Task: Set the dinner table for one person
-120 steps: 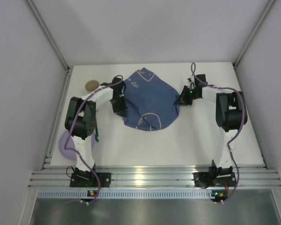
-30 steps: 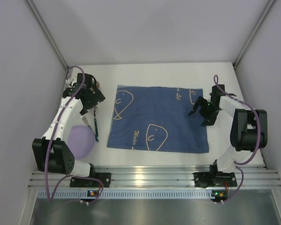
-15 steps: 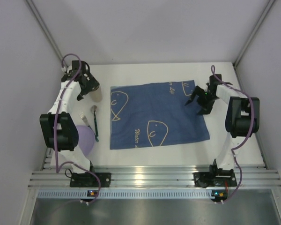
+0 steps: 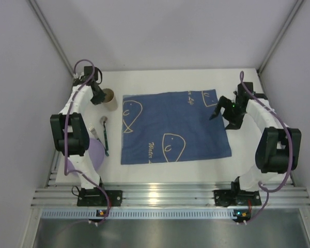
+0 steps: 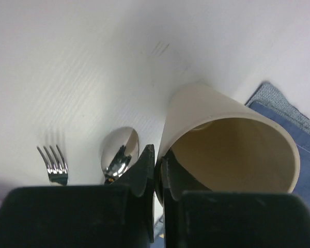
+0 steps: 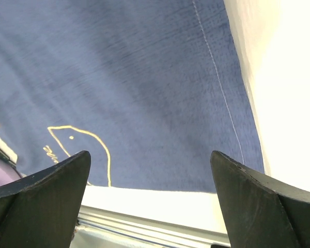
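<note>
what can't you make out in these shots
- plate: top view, the left arm covers most of it; only a purple edge shows.
- fork and spoon handles: left wrist view, hidden behind the left hand.
- cup, near rim: left wrist view, also behind that hand.
- placemat drawings: right wrist view, cut off by the frame's edge and the right hand.

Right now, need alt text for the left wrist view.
The left gripper pinches the rim of a beige cup, one finger inside and one outside. A fork and spoon lie on the white table to its left; the edge of a blue placemat shows at right.
</note>
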Robot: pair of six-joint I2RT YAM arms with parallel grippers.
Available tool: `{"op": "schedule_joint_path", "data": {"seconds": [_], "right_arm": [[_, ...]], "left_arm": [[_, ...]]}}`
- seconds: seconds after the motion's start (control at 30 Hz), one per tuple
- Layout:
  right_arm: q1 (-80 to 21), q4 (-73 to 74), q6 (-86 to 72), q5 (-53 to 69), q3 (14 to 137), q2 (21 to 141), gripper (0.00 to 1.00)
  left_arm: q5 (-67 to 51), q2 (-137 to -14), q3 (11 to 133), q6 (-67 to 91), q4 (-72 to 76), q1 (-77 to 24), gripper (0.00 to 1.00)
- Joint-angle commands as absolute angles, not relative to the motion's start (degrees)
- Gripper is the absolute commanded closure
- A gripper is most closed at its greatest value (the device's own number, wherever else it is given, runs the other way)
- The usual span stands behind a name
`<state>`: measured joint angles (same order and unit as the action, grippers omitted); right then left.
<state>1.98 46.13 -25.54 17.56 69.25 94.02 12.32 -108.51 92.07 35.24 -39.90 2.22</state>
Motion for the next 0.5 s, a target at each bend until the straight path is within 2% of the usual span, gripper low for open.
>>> {"op": "schedule_joint_path", "data": {"seconds": [0.0,0.2,0.47], "right_arm": [[1.7,51.1,-22.8,15.1,72.6,87.2,0.0],[1.7,51.8,-23.7,14.7,71.2,80.3,0.0],[1.7,50.6,-24.0,15.8,64.6,75.2,0.0]], "left_arm": [[11.9,-110.8,96.8,32.8,-38.8,2.8,1.0],[4.7,-110.6,104.9,29.3,-41.7,0.4,1.0],[-3.2,-111.0,114.1,25.7,-44.0,-17.5,1.0]]}}
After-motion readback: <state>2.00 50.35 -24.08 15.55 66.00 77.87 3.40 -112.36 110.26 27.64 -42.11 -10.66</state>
